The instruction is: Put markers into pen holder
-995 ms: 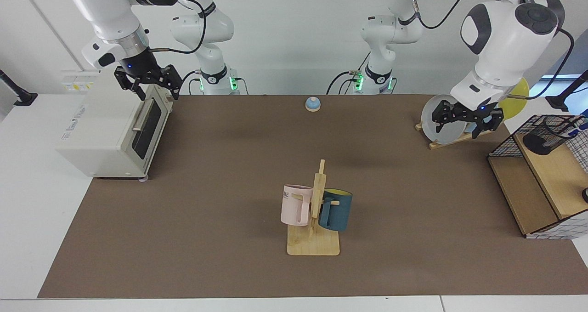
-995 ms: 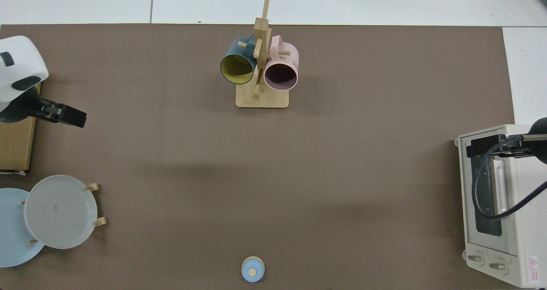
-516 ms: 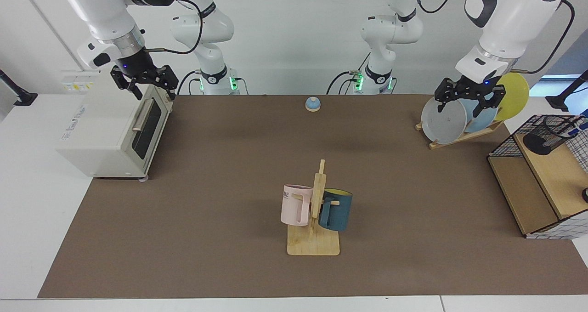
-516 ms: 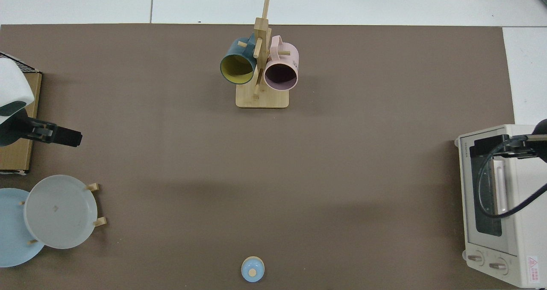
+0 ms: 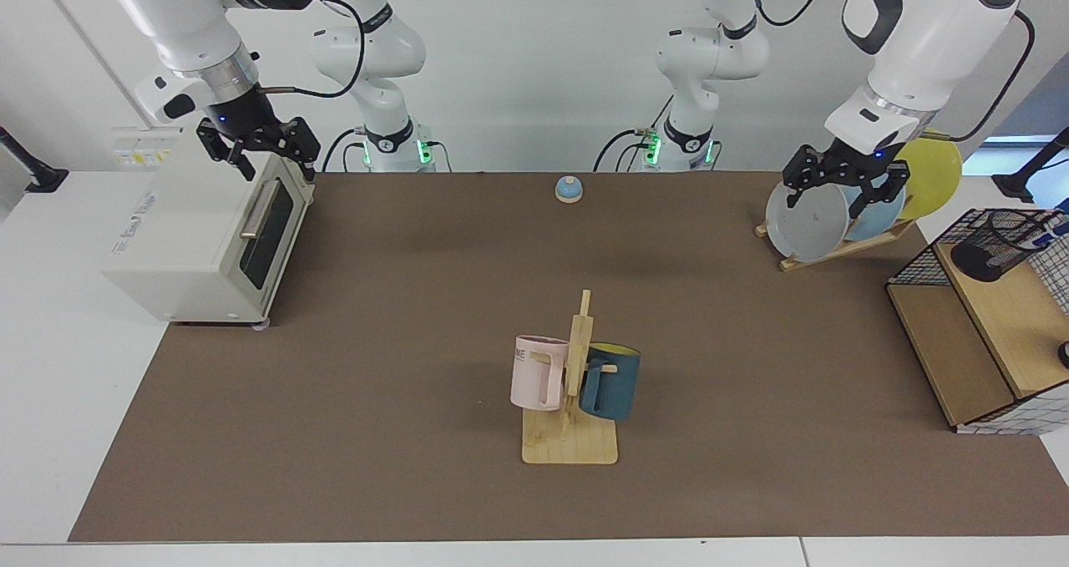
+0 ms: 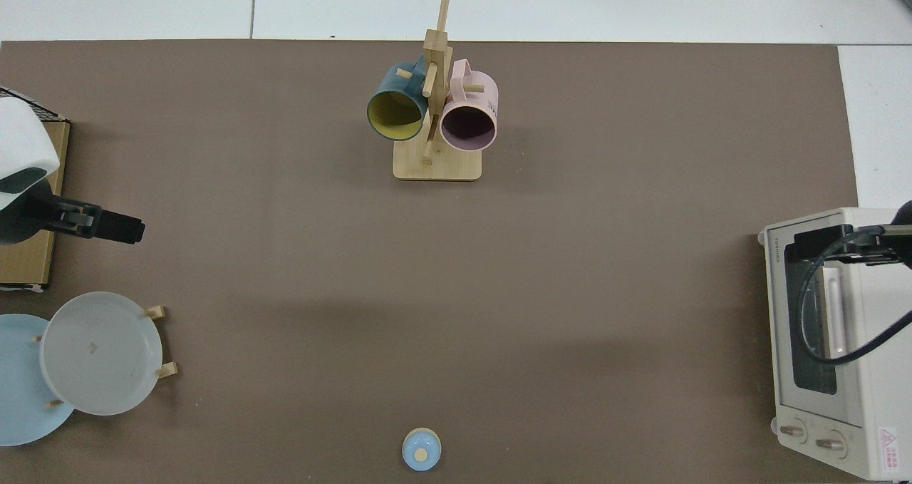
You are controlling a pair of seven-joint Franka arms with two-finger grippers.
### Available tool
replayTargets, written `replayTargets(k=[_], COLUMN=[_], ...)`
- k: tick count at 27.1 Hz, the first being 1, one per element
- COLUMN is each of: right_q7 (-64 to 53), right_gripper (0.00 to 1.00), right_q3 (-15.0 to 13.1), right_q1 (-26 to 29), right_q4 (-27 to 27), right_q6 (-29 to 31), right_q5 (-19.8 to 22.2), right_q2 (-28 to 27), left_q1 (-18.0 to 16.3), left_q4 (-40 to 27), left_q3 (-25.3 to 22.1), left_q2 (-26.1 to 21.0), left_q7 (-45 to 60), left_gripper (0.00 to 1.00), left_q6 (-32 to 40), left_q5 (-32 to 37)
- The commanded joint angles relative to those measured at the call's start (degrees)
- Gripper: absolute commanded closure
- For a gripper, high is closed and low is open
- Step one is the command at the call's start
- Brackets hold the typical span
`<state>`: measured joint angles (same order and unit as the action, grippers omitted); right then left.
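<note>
- Bright, even light falls from overhead.
- Soft, wide shadows lie on the brown worktop (image 5: 417, 300) under the arms.
- Both views are crisp, without glare.

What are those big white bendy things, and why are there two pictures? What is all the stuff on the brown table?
The white bendy things are two robot arms, each ending in a black two-finger gripper. One picture looks across the table at them; the other looks straight down. The left gripper hangs open and empty in front of the plates in a rack. The right gripper hangs open and empty over the toaster oven. In the middle, a wooden stand holds a pink mug and a blue mug. A little blue bell sits at the back. The black mesh pen holder stands on a wooden shelf rack, with a marker in it.
</note>
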<state>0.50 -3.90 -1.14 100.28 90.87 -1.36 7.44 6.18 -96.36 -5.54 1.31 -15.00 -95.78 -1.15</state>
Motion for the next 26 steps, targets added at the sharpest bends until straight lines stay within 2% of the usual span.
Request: replayTargets(k=[1,8,13,26], right_q7=[0.38,0.38,0.38,0.38], right_gripper=[0.00,0.00,0.00,0.00], right_q3=[0.73,0.82,0.82,0.82], right_q1=[0.44,0.35,0.35,0.35], right_q4=[0.79,0.79,0.79,0.79], right_q6=[0.09,0.09,0.09,0.09], right_q5=[-1.09,-1.18,-1.18,-1.18], right_q2=[0.99,0.99,0.99,0.99], left_q1=[-1.08,-0.73,-0.55,-0.38], left_q4=[-1.55,-1.64,-1.55,0.03], left_q3=[0.71,0.71,0.71,0.44], left_q2=[1.24,1.33,1.33,0.54], left_q7=[0.23,1.02,6.21,6.47], left_gripper=[0.00,0.00,0.00,0.00], left_q6=[-0.72,-0.19,1.13,4.29], left_q5=[-0.52,-0.79,-0.88,0.79])
